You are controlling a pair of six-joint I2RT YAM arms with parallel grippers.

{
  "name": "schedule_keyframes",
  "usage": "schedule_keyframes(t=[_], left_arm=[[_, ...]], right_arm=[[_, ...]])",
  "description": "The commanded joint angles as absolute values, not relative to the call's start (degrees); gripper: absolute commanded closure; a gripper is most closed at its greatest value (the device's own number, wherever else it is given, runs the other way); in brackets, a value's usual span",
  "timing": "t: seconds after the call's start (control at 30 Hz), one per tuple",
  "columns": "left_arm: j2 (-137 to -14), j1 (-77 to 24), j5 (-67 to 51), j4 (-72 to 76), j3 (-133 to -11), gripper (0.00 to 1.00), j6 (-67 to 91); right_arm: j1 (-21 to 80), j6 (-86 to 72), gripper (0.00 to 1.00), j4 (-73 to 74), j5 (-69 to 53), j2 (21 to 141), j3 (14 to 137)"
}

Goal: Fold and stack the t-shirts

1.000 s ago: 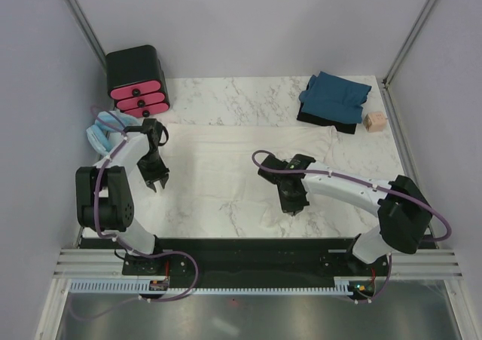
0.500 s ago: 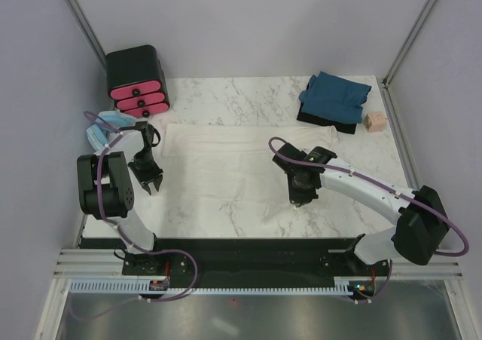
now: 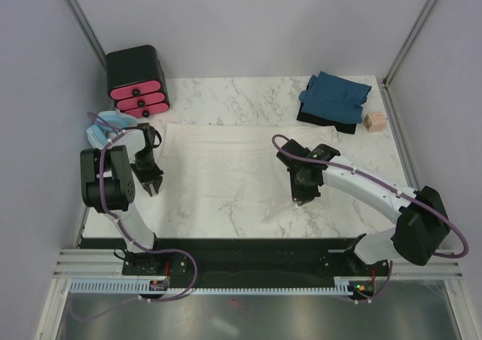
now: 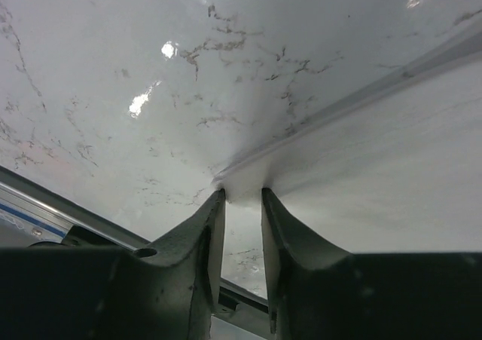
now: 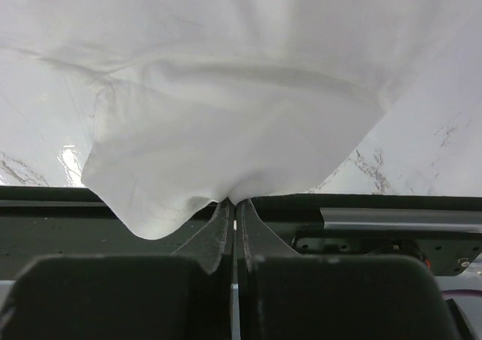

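The cream-white t-shirt (image 3: 226,166) lies spread across the middle of the marble table. My left gripper (image 3: 153,188) is at its left edge. In the left wrist view (image 4: 242,191) the jaws stand a narrow gap apart, with a corner of the white shirt (image 4: 392,166) between the tips, not yet gripped. My right gripper (image 3: 303,197) is over the shirt's right part. In the right wrist view (image 5: 233,202) it is shut tight on a pinch of the white cloth (image 5: 241,91). The dark teal-blue t-shirt (image 3: 335,95) lies folded at the back right.
A black box with pink drawers (image 3: 135,80) stands at the back left. A pale blue padded ring (image 3: 102,133) lies beside my left arm. A small wooden cube (image 3: 373,121) sits right of the teal shirt, which rests on a black item (image 3: 320,119).
My right gripper has moved right and slightly away, pulling the white cloth with it. My left gripper has shifted slightly left and nearer, and its jaws have narrowed on the shirt's corner.
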State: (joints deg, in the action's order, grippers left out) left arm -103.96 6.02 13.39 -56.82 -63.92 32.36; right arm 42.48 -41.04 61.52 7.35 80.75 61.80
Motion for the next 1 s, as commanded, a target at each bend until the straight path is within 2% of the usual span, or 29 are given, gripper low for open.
schedule_keyframes(t=[0.0, 0.2, 0.5, 0.67, 0.97], left_arm=[[-107.22, 6.33, 14.94, -54.05, -63.89, 0.8, 33.4], [-107.49, 6.33, 13.1, -53.09, -64.25, 0.97, 33.84], [-104.6, 6.24, 10.28, -52.91, -67.76, 0.98, 30.33], [-98.45, 6.33, 7.03, -53.61, -69.6, 0.98, 28.31], [-95.63, 6.24, 5.1, -55.72, -74.52, 0.98, 27.16]], right_arm=[[41.66, -40.17, 1.0, 61.96, 6.94, 79.8, 62.93], [41.05, -39.9, 1.0, 62.14, 6.86, 80.07, 63.37], [38.06, -42.8, 1.0, 63.1, 10.8, 79.28, 64.94], [36.83, -44.03, 1.0, 67.57, 18.35, 81.03, 73.72], [34.46, -39.64, 1.0, 69.26, 21.44, 87.71, 82.17]])
